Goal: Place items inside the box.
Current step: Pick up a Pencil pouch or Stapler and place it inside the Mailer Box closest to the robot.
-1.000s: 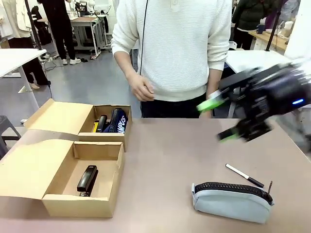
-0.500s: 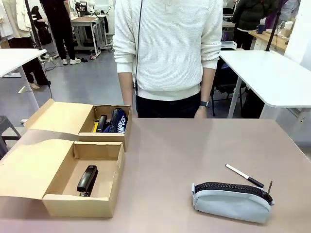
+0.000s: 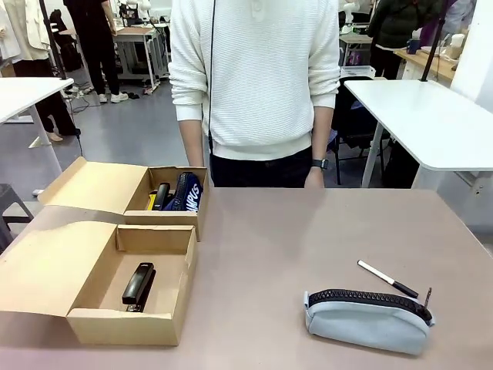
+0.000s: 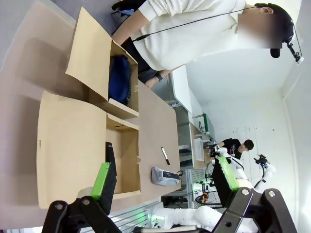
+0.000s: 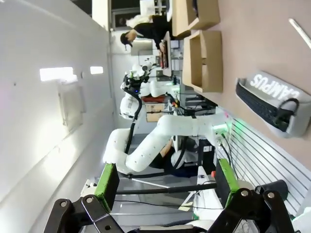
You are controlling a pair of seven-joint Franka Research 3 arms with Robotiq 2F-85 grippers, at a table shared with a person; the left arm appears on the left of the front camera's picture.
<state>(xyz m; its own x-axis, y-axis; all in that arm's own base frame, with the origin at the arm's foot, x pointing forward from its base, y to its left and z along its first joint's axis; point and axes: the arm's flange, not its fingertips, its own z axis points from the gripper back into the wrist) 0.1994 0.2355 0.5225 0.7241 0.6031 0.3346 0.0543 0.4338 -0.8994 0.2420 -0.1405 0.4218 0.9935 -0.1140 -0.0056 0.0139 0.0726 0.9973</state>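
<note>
Two open cardboard boxes, flaps folded out.
- Near box [image 3: 127, 327]: black stapler [image 3: 139, 285], lying flat.
- Far box [image 3: 162, 222]: navy blue zip pouch [image 3: 185, 193].
- Table [image 3: 269, 239]: soft grey pencil case [image 3: 368, 320] with black zipper; slim marker pen [image 3: 387, 278] just beside it.
- Left gripper [image 4: 163, 165], right gripper [image 5: 165, 165]: fingers spread wide, empty.

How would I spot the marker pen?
On the brown table, look to the side away from the cardboard boxes, where a grey pencil case lies. Just beyond it, toward the person, is the marker pen: a thin white stick with a black end.
</note>
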